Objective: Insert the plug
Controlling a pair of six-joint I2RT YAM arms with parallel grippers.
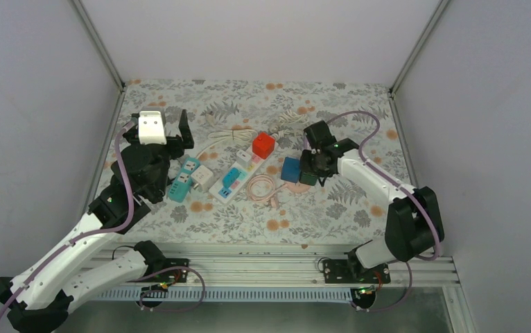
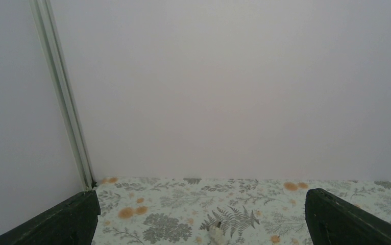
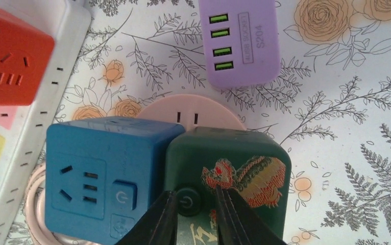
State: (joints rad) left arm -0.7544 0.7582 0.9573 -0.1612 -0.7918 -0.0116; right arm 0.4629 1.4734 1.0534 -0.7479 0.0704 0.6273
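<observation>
On the flowered desk (image 1: 360, 97), boxed in by pale walls (image 1: 263, 35) with metal posts (image 1: 100, 41) at the far corners, sockets and cords crowd the middle; bare cloth shows along the back wall and right edge. The left claw (image 2: 203, 219) hangs spread wide near the back left corner; the right claw (image 3: 193, 204) is clenched narrow over the green plug (image 3: 244, 163), right of centre, touching a blue cube (image 3: 101, 168); whether it grips the plug I cannot tell.
</observation>
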